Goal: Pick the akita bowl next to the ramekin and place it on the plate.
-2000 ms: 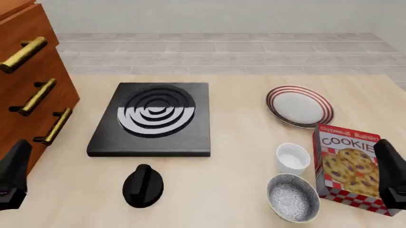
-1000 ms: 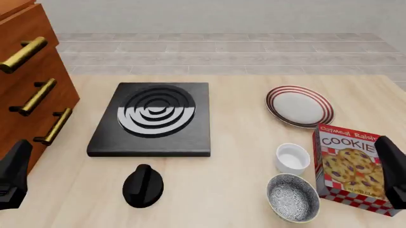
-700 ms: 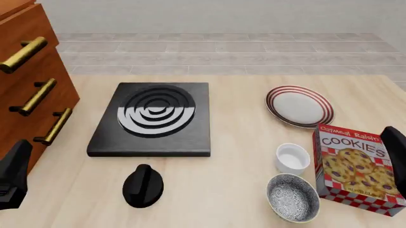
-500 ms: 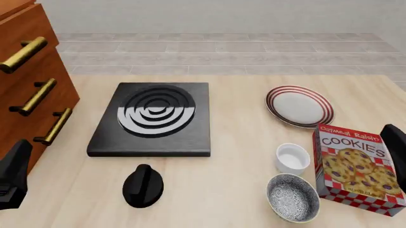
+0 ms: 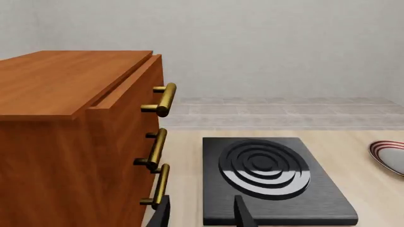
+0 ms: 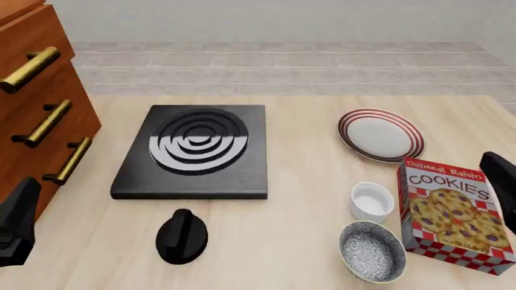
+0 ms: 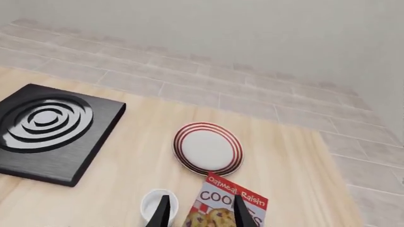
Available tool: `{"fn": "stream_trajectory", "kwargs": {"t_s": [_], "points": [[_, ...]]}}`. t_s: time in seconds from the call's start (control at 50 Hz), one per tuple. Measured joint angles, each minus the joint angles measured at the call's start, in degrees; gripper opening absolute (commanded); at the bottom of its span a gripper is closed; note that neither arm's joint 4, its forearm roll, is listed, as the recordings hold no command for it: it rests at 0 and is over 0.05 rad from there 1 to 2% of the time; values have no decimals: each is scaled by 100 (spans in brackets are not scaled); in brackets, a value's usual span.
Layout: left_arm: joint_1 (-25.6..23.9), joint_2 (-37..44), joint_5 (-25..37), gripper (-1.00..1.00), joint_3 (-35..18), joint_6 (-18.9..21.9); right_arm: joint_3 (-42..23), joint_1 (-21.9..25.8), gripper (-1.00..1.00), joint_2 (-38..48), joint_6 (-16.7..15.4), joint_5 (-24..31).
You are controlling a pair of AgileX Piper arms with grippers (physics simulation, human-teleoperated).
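The akita bowl [image 6: 373, 251], speckled black and white inside, sits near the table's front edge, just in front of the plain white ramekin [image 6: 373, 200]. The red-ringed plate [image 6: 380, 135] lies farther back on the right. The right wrist view shows the plate [image 7: 208, 148] and the ramekin [image 7: 153, 203], but not the bowl. My right gripper [image 7: 200, 213] is open and empty, and its arm [image 6: 501, 187] shows at the right edge beside the cookie box. My left gripper [image 5: 202, 215] is open and empty, with its arm [image 6: 16, 229] low at the left.
A cookie box [image 6: 453, 211] stands right of the bowl and ramekin, between them and my right arm. A black stove plate [image 6: 193, 151] lies mid-table with a black knob-shaped object [image 6: 181, 235] in front. A wooden drawer cabinet [image 6: 40, 109] fills the left side.
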Motion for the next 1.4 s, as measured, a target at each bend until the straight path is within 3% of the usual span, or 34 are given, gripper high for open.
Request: {"fn": "stream_trajectory", "kwargs": {"t_s": [0.56, 1.12, 1.4], "points": [[0, 0, 0, 100, 0, 0, -565, 87, 100, 662, -57, 568], [0, 0, 0, 100, 0, 0, -987, 426, 100, 929, 534, 1522], [0, 0, 0, 100, 0, 0, -1003, 516, 100, 851, 675, 1949]]}}
